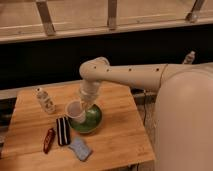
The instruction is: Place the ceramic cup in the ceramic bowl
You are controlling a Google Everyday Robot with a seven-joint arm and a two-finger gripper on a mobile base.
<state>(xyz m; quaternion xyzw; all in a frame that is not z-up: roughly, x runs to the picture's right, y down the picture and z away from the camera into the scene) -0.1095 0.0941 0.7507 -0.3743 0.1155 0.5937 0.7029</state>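
The off-white ceramic cup (75, 111) hangs tilted, mouth toward the left, over the left rim of the green ceramic bowl (91, 121), which sits near the middle of the wooden table (120, 140). My gripper (85, 103) comes down from the arm's elbow above. It is slightly open at the cup's right side, just over the bowl. The cup's lower edge overlaps the bowl's rim; I cannot tell whether they touch.
A small white patterned bottle (46, 101) stands at the table's left. A dark flat case (62, 131), a red-brown item (48, 140) and a blue sponge (80, 148) lie in front of the bowl. My white body (185, 125) fills the right side.
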